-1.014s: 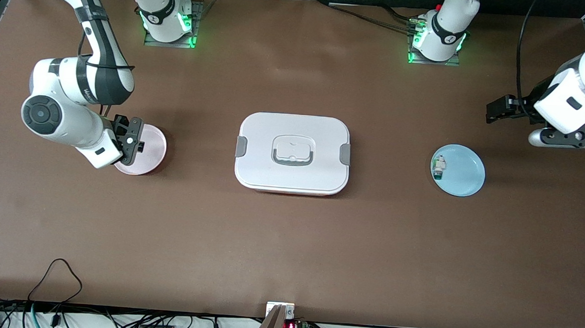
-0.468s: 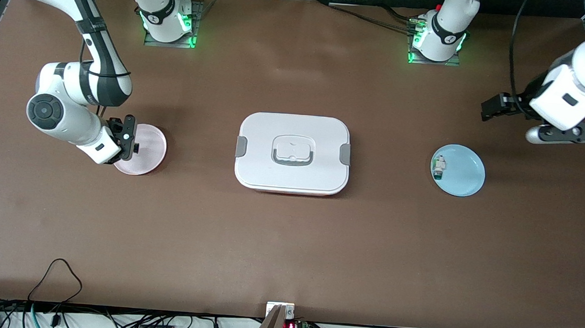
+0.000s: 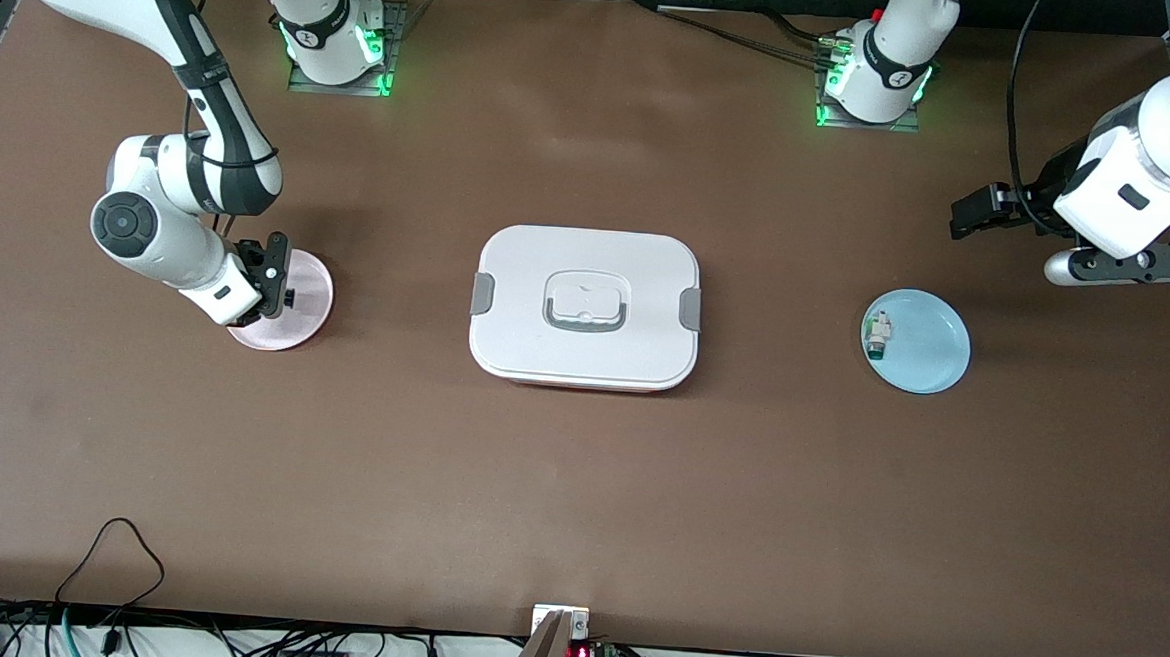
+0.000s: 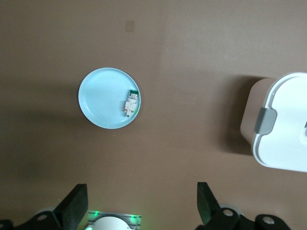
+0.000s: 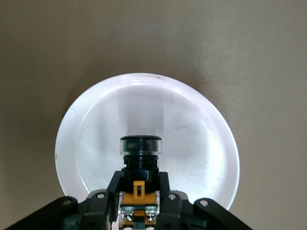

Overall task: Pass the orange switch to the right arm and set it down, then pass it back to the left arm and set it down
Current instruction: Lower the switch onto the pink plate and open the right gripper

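Observation:
My right gripper (image 3: 279,282) is over the pink plate (image 3: 308,299), shut on the orange switch (image 5: 139,160). The switch has a black capped end pointing out of the fingers and an orange body clamped between them. In the right wrist view the gripper (image 5: 139,187) holds it over the plate (image 5: 192,124). I cannot tell whether the switch touches the plate. The white box (image 3: 586,307) with grey clips stands in the middle of the table. My left gripper (image 3: 973,215) is open and empty, up in the air over bare table near the left arm's end. Its fingers (image 4: 73,207) are spread wide.
A blue plate (image 3: 929,349) lies between the box and the left arm's end and holds a small white-and-green component (image 3: 877,336). The left wrist view shows this plate (image 4: 100,98), the component (image 4: 130,102) and one end of the box (image 4: 283,127). Cables lie along the table's front edge.
My right arm's wrist has swung toward the box while its gripper stays over the pink plate. My left gripper has drifted toward the bases' side of the table and a little toward the box.

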